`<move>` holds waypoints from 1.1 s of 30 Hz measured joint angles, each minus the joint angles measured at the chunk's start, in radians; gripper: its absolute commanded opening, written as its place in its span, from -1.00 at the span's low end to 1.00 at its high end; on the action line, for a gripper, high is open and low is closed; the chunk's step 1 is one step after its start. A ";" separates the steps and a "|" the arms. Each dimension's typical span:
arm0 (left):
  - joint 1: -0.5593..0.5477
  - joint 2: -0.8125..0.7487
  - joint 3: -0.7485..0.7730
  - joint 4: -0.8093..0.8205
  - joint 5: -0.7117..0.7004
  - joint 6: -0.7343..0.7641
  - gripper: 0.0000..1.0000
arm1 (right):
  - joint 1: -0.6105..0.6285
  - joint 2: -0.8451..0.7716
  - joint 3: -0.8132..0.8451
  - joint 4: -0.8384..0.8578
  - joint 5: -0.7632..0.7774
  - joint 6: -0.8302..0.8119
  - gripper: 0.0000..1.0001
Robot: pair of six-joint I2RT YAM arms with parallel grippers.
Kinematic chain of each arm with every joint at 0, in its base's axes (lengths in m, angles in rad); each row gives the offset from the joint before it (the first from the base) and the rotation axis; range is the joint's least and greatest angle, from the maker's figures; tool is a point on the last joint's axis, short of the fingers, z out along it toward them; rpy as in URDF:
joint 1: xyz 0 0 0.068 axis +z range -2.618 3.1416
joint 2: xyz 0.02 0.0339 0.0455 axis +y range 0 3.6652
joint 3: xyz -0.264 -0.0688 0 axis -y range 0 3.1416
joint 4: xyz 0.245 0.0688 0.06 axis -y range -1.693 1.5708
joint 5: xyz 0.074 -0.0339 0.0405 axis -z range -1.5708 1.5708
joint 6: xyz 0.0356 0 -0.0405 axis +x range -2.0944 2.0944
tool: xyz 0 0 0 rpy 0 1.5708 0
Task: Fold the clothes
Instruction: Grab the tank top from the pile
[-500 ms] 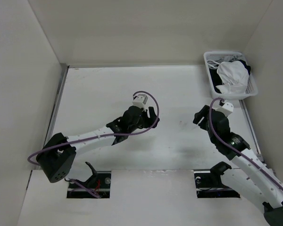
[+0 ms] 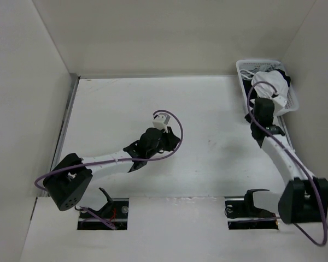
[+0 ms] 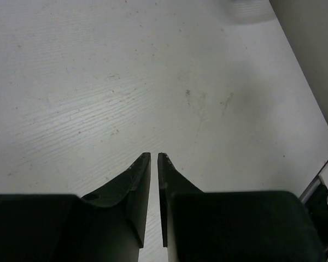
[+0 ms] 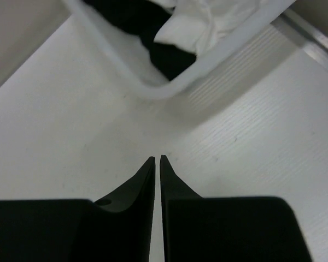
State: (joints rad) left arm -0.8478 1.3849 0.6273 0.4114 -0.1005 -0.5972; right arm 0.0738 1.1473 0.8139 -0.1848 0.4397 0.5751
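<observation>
The clothes, a crumpled white top (image 2: 269,83), lie in a white plastic basket (image 2: 242,70) at the back right corner, on top of black garments (image 2: 285,77). In the right wrist view the white top (image 4: 208,22) shows just past the basket's near rim (image 4: 153,87). My right gripper (image 2: 258,105) hangs over the table right in front of that rim; its jaws (image 4: 157,158) are shut with nothing between them. My left gripper (image 2: 173,140) is low over the bare middle of the table, also shut and holding nothing (image 3: 154,155).
White walls enclose the table on the left, back and right. A metal rail (image 4: 311,38) runs along the table's right edge beside the basket. Black garments (image 4: 169,60) fill the basket's near corner. The table's right edge (image 3: 317,174) shows in the left wrist view.
My right arm has swung from mid-table out to the back right, up to the basket. My left gripper has barely moved.
</observation>
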 measured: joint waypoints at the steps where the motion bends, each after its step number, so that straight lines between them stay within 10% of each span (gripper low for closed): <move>1: 0.003 0.000 -0.002 0.008 0.000 0.000 -0.73 | -0.052 0.070 0.040 0.032 -0.010 -0.004 -0.66; 8: 0.043 0.002 -0.021 0.037 0.004 -0.002 -0.02 | -0.302 0.553 0.418 0.165 -0.094 -0.023 0.13; 14: 0.069 0.040 -0.026 0.069 0.005 -0.008 0.10 | -0.380 0.777 0.626 0.172 -0.137 -0.048 0.24; 33: 0.113 0.112 -0.026 0.120 0.045 -0.047 0.08 | -0.439 0.844 0.638 0.226 -0.135 -0.043 -0.84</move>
State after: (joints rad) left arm -0.7345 1.4967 0.6010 0.5316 -0.0559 -0.6441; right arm -0.3656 1.9915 1.4521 0.0410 0.3046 0.5316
